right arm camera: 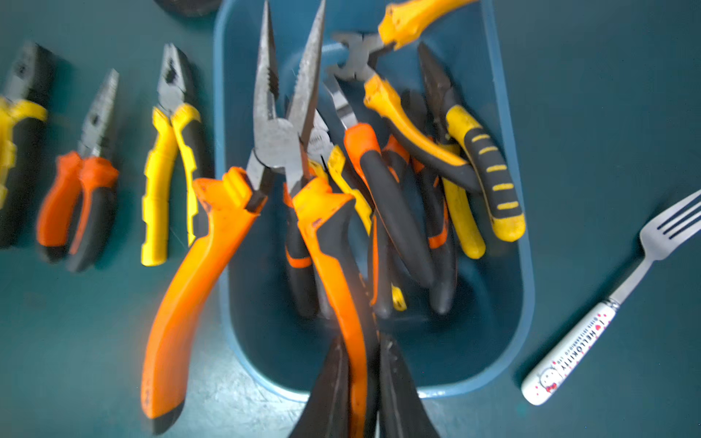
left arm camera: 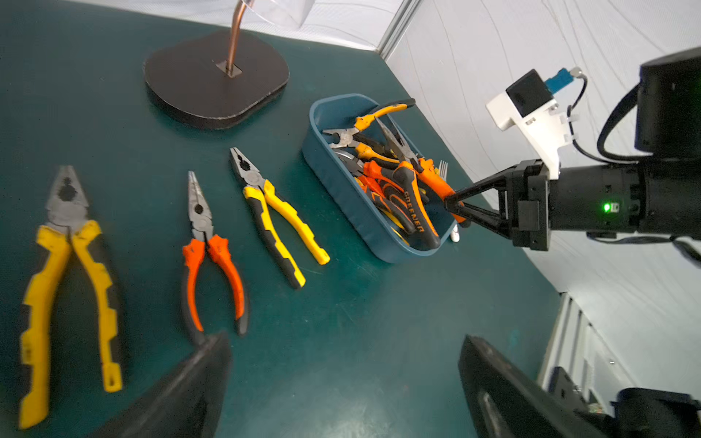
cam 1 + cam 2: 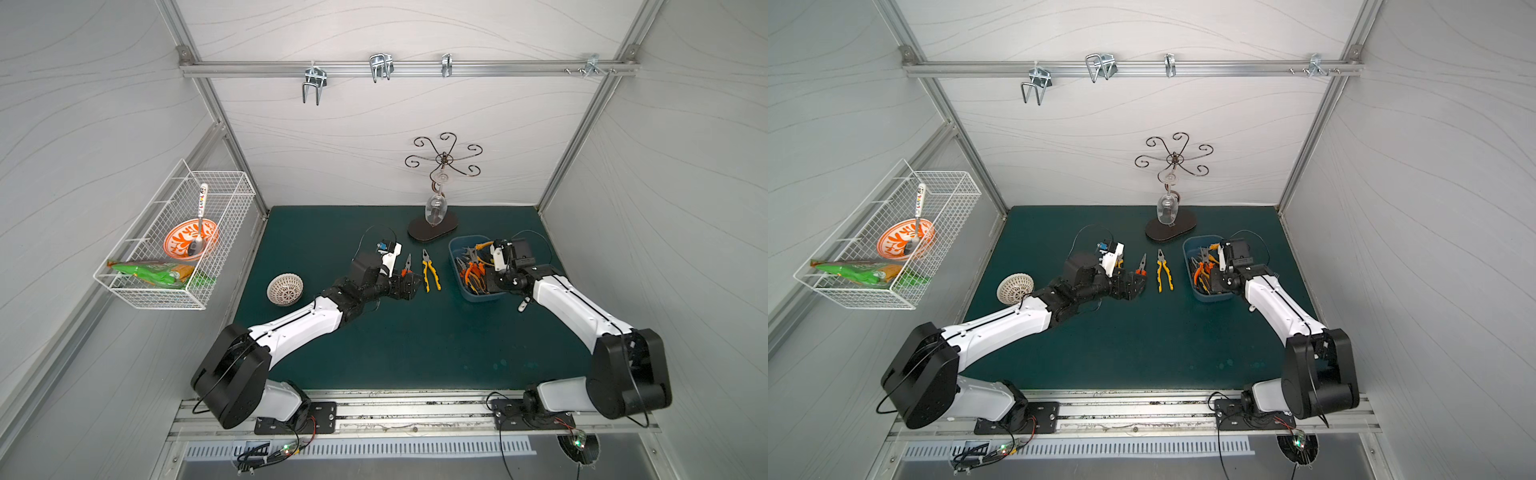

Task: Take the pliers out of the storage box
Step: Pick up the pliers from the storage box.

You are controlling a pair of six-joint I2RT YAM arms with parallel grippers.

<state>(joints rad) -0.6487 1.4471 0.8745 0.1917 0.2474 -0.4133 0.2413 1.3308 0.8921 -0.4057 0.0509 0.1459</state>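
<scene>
Now our right gripper (image 1: 362, 349) pinches one smooth orange handle of the long-nosed pliers (image 1: 280, 140) above the heap (image 1: 417, 182) in the blue plastic box (image 2: 341, 186), near the desk's (image 2: 379, 360) far right corner. Beside it lie two blunt yellow-black pairs (image 2: 68, 242) (image 2: 273, 212) and one pointed orange-black pair (image 2: 206, 242). Our left gripper (image 2: 343, 337) gapes empty.

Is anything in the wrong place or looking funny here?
Yes: a silver fork with a white cartoon-printed handle lies on the dark green table mat right beside the blue plastic storage box. It is cutlery among orange- and yellow-handled pliers, so it looks out of place.
</scene>
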